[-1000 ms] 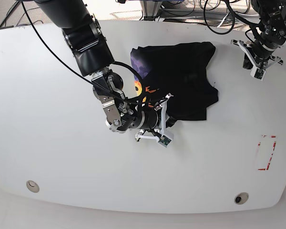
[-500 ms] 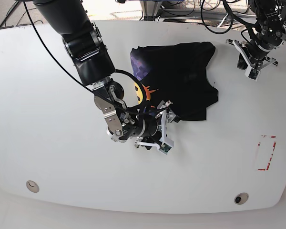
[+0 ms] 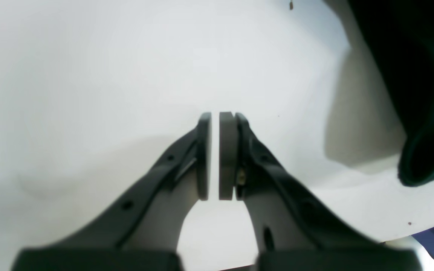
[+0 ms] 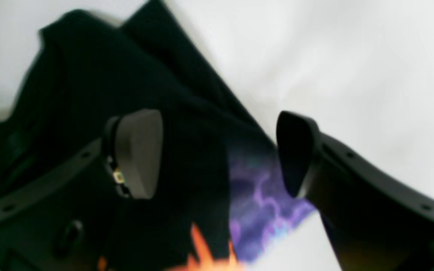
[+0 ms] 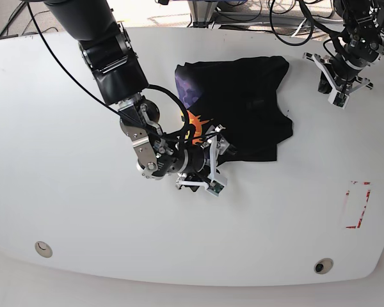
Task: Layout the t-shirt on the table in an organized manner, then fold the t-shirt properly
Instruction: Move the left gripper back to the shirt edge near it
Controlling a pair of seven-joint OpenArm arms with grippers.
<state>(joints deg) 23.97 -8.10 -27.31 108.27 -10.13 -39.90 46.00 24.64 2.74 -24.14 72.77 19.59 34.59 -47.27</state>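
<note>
I'm mid-layout: my right gripper [image 4: 217,154] hangs released over the bunched t-shirt [image 5: 243,109], left gripper [image 3: 215,156] clenched empty, so next probably regrasp a hem.

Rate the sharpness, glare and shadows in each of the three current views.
Base view: sharp, evenly lit, soft sheen on the table. Right wrist view: blurred throughout, t-shirt and its print smeared. Left wrist view: closed left gripper slightly soft, table washed out, the shirt's edge casting a grey shadow.
</note>
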